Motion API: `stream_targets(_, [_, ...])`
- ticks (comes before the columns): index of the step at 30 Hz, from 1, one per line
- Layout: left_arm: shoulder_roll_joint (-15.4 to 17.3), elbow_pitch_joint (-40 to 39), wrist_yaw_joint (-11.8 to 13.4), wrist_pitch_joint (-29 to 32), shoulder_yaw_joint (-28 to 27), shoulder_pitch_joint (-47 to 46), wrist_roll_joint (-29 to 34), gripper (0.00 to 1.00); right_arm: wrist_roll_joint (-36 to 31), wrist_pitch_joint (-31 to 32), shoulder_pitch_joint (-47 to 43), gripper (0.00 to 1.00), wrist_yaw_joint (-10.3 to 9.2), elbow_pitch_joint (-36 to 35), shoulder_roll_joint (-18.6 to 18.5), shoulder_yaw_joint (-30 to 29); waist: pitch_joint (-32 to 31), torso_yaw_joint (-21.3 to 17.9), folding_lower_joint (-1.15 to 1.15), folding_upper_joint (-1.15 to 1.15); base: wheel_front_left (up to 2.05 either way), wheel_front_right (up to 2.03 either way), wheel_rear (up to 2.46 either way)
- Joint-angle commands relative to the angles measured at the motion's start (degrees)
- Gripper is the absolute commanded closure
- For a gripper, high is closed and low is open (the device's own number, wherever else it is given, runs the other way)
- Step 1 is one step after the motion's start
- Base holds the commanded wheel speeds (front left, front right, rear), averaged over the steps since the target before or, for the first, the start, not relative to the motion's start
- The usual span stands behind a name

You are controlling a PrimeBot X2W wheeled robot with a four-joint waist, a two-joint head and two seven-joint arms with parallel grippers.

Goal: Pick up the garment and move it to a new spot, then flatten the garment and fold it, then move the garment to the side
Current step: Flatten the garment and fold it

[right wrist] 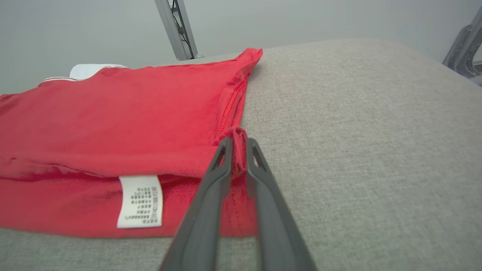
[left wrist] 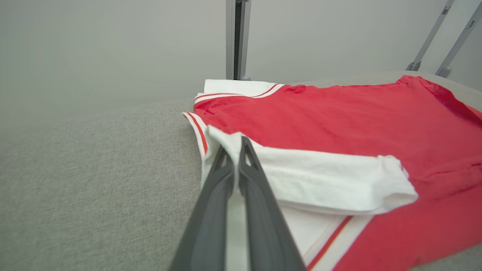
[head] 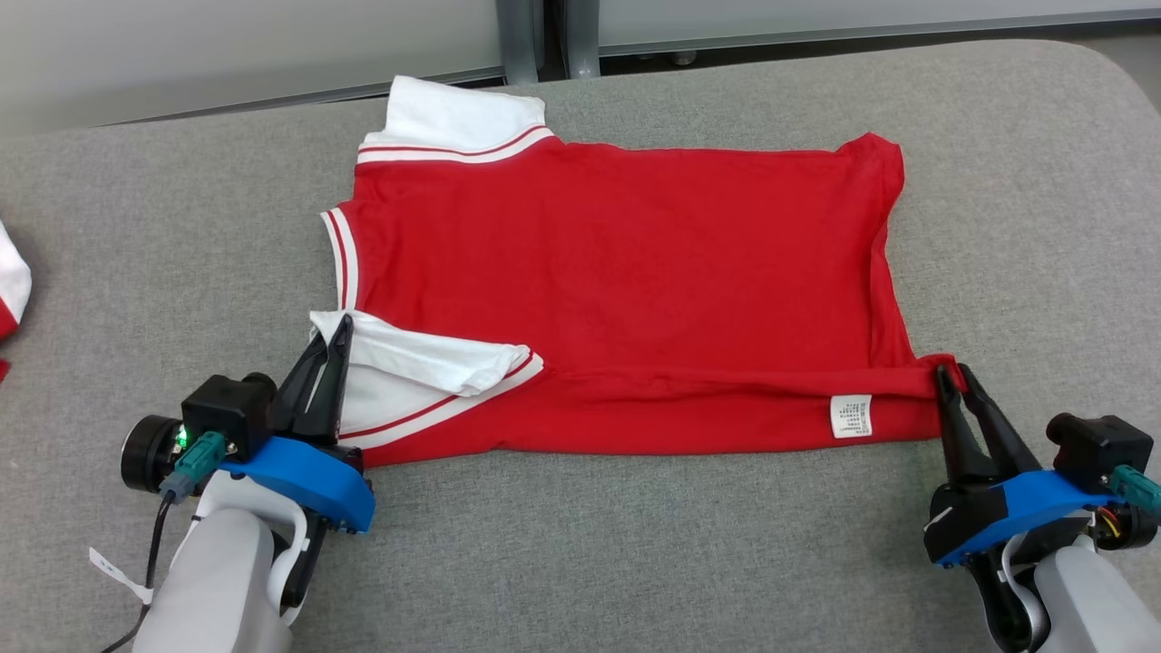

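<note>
Head view: limp, light garment (head: 626, 272) spread toward the far edge of the counter (head: 635, 544), left gripper (head: 337, 328) jaws clamped on its white sleeve (head: 426, 358), right gripper (head: 952, 372) jaws pinching its hem corner (right wrist: 236, 132), likely sound holds.

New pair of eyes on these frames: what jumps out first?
A red shirt with white striped sleeves lies flat across the middle of the grey padded surface. The left gripper pinches the near white sleeve at the lower left. The right gripper has the near-right hem corner between its fingers, beside a white care label.
</note>
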State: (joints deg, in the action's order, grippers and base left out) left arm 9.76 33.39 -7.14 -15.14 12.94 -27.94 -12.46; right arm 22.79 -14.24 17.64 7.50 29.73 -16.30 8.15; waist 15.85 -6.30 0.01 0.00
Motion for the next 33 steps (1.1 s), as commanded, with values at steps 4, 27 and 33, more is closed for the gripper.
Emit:
stream_targets(4, [-0.52,-0.65,0.44,0.01,-0.89,0.99,0.67,0.0,-0.63,-0.72,-0.7,0.0,-0.02,0.65,-0.44,-0.24,-0.82,0.32,-0.01,0.0,0.0,0.0,0.0])
stream_targets(27, [-2.23,2.91,0.72,0.01,-4.44,8.78,-0.1,0.0,-5.56,-0.92,-0.72,0.0,-0.02,5.78,1.61,-0.22,-0.85,0.44,-0.01,0.0,0.0,0.0,0.0])
stream_targets(33, [-2.92,6.9,0.37,0.15,-3.14,7.24,-0.34,0.0,-6.2,-0.88,1.34,0.0,-0.02,9.4,2.71,0.58,-0.17,0.41,-0.01,0.0,0.0,0.0,0.0])
